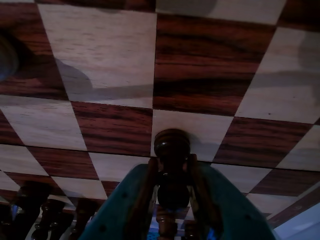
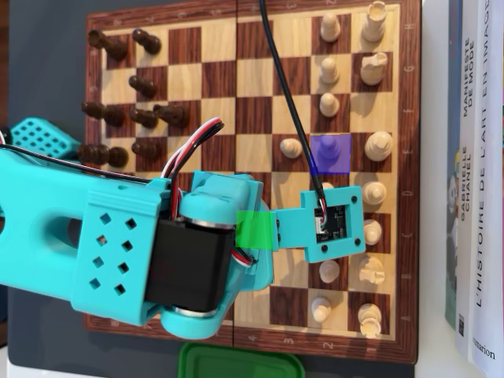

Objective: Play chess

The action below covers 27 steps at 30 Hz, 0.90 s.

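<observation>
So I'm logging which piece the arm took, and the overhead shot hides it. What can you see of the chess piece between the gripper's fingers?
In the wrist view the chess piece is dark, glossy turned wood with a round knob on top and a narrower neck beneath, probably a pawn. It stands upright between the two fingers of the gripper, which press on its neck from both sides. Its base is hidden, so whether it rests on the chessboard cannot be told. It sits in front of a light square.

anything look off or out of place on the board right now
Two squares carry flat colour patches: a blue-purple one among the light pieces and a green one beside the arm, like overlays rather than wood. A black cable drapes across the chessboard. The gripper holds a dark pawn.
</observation>
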Tool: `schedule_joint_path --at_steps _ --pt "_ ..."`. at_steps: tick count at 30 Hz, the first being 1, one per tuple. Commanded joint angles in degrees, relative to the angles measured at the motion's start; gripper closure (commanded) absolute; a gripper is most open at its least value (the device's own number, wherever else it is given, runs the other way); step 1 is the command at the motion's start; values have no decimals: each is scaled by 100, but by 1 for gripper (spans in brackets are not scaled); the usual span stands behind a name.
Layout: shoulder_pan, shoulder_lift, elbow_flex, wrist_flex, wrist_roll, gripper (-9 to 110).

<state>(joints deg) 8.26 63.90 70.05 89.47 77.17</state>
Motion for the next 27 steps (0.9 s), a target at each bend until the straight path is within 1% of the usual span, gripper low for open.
schedule_joint_path --at_steps 1,9,13,21,23,27 --pt "18 149 -193 -44 -35 97" --pt "18 246 -220 9 -35 97" --pt "79 1037 18 26 -35 97" --pt "800 2813 1433 18 -35 97" --pt "1020 3032 1705 18 -44 97" --pt "1564 3129 1863 -35 -457 97"
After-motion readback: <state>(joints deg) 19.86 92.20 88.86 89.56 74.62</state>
